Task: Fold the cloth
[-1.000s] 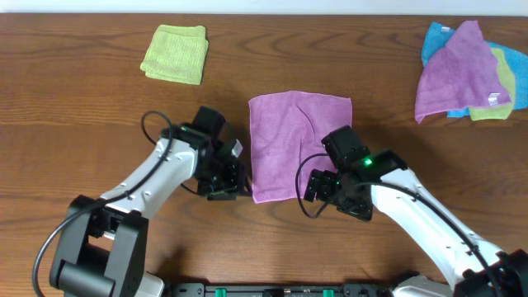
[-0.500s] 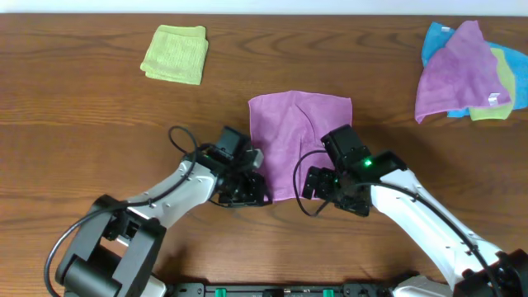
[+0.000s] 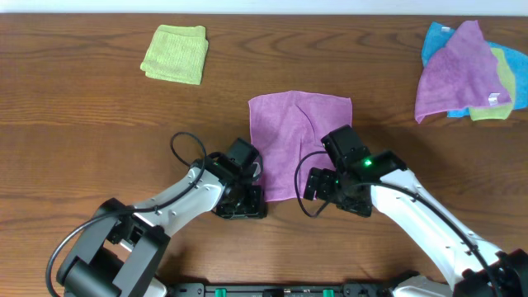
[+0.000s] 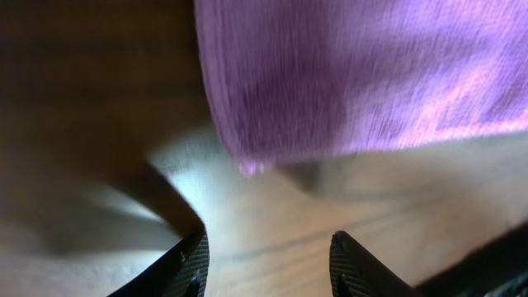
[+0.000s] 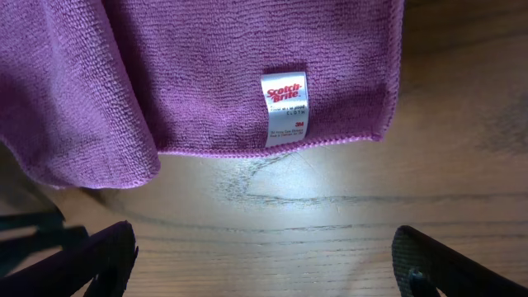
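Lying flat on the bench point(image 3: 99, 132), the cloth point(image 3: 299, 136) presents its near edge to both claws. Left claw point(image 4: 268, 260) sits just short of the near-left corner. Right claw point(image 5: 262, 264) sits just short of the corner bearing the tag point(image 5: 285, 107). Both are released and empty.

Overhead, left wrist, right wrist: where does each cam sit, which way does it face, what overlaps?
Overhead: above the table, facing straight down; shows left gripper and right gripper, both at the cloth's near edge.
Left wrist: low over the table, facing the cloth's corner; own fingertips show.
Right wrist: looking down on the cloth's white tag; own fingertips show.
Shared: all three see the cloth's near edge.
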